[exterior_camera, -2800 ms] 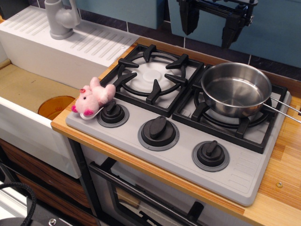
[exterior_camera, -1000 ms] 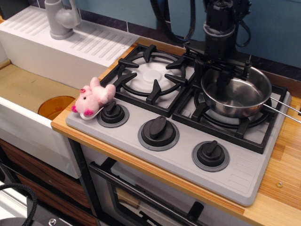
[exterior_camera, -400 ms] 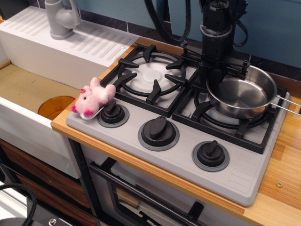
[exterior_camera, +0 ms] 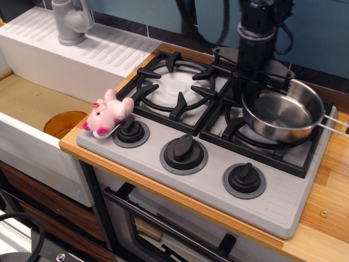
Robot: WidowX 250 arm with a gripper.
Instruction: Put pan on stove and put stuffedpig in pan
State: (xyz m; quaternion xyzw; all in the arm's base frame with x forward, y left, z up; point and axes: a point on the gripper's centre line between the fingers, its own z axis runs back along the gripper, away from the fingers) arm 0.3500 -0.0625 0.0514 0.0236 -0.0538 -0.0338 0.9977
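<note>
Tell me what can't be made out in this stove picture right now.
Only one view, from above and in front.
- Gripper: the arm's black body covers the fingertips at the left rim of the pan, so whether they clamp it is unclear.
- Pan handle: wire loop runs off the right edge.
- Stuffedpig: its underside, and the stove corner beneath it, are hidden.
- Sink: cut off at the left edge.

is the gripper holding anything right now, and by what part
It looks shut on the small shiny steel pan, gripping the left rim opposite the wire handle; the gripper straddles that edge. The fingertips are partly hidden, so the hold is likely, not certain.
</note>
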